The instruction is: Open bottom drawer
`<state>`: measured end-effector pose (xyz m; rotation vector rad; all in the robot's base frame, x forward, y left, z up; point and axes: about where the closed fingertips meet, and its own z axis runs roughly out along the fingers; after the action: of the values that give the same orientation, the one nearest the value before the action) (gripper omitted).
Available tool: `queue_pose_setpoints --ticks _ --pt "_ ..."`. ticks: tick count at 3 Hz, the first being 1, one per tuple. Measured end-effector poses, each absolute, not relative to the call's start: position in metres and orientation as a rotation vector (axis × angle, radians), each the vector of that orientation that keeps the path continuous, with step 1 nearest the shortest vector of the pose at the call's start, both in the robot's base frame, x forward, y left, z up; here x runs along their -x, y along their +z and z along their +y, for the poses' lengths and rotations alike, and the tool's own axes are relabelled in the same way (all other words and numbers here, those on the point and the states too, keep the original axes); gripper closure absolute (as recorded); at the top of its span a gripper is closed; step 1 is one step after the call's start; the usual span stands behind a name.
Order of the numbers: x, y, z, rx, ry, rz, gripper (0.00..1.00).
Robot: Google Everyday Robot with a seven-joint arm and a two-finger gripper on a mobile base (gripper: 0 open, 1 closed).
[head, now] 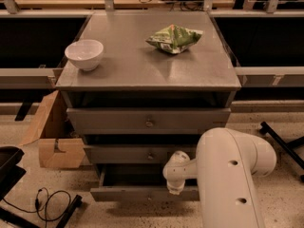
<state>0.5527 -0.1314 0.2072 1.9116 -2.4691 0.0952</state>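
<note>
The bottom drawer (137, 193) is the lowest of three grey drawers in the cabinet. It stands pulled out, its slim front panel forward of the two drawers above, with a dark plain inside showing behind the panel. My white arm reaches down in front of the cabinet's lower right. The gripper (174, 188) is at the drawer's front panel right of the knob. The knob is in view, left of my wrist.
On the cabinet top (142, 65) stand a white bowl (84, 54) at the left and a green chip bag (174, 37) at the back right. A cardboard box (53, 139) sits on the floor to the left. A black cable (47, 204) lies at the lower left. A chair base leg (280, 141) is at the right.
</note>
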Motion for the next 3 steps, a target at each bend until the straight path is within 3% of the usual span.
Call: queue_pose_setpoints --ticks 3 --pt "-0.5386 0.2077 -0.1318 -1.893 0.038 -2.443 1.00"
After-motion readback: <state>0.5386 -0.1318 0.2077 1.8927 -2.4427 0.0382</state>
